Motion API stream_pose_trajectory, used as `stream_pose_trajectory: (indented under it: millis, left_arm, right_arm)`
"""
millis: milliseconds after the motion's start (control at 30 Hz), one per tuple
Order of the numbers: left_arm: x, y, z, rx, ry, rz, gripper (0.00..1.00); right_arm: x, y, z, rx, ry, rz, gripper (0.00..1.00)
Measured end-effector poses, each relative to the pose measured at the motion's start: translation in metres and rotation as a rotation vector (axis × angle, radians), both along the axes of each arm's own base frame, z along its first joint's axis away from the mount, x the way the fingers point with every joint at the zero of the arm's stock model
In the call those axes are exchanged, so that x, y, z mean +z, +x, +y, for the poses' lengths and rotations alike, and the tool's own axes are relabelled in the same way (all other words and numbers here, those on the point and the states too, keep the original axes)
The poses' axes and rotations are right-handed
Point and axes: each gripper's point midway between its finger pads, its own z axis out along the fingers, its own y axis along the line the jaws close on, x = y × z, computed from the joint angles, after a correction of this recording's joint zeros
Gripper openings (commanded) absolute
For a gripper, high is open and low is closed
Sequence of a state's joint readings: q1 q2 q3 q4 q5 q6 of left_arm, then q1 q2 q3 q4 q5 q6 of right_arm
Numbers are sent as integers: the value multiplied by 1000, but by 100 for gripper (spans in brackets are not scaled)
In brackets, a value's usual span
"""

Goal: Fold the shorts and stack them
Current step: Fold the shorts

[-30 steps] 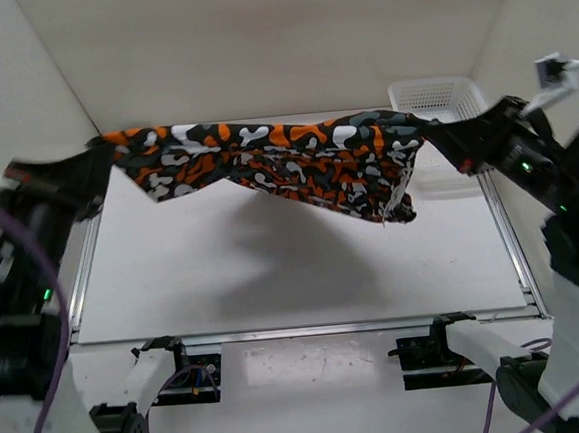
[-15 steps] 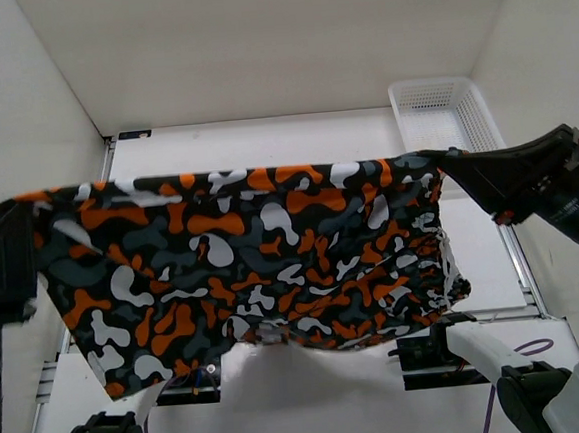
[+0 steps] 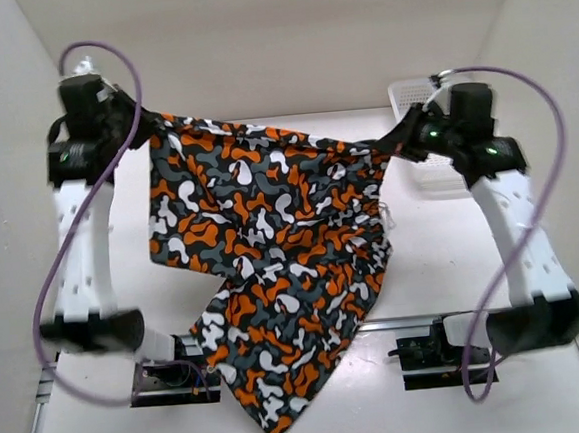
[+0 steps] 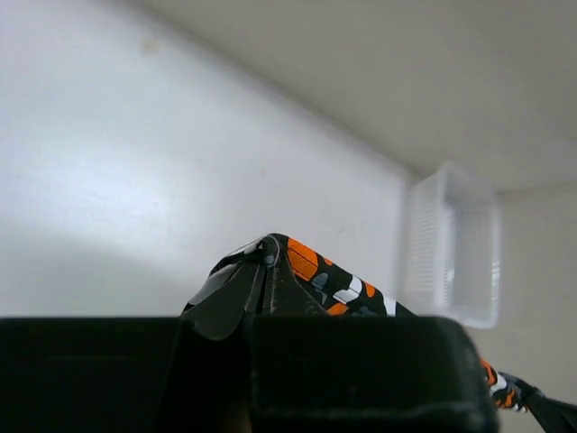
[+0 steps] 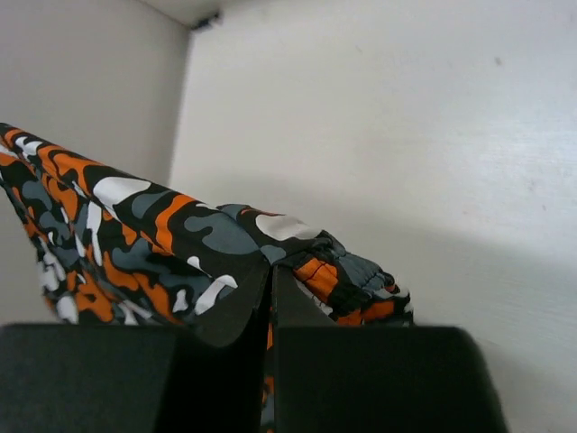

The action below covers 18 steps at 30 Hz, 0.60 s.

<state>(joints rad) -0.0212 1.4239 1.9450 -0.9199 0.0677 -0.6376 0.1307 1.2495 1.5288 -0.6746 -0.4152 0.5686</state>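
Note:
The camouflage shorts (image 3: 272, 248) hang in the air between my two grippers, spread out, with the lower part drooping past the table's near edge. My left gripper (image 3: 142, 123) is shut on the shorts' upper left corner; the wrist view shows the jaws pinched on the cloth (image 4: 311, 266). My right gripper (image 3: 399, 138) is shut on the upper right corner, at the gathered waistband (image 5: 352, 271). A white drawstring (image 3: 381, 207) dangles near the right edge.
A white mesh basket (image 3: 430, 95) stands at the back right of the table, behind my right arm; it also shows in the left wrist view (image 4: 451, 244). White walls enclose the table (image 3: 443, 255) on the left, right and back.
Both arms have swung the shorts from close to the camera back out over the table. The cloth now hangs lower, one leg drooping toward the near edge.

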Motion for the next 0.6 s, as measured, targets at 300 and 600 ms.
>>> stream_pose_trajectory:
  millis: [300, 600]
  left_arm:
    - [-164, 113, 1, -50, 16, 374, 10]
    - [-206, 179, 20, -38, -1, 399, 10]
  right_arm:
    - [-149, 116, 7, -68, -83, 279, 0]
    - [-200, 206, 29, -71, -89, 318, 0]
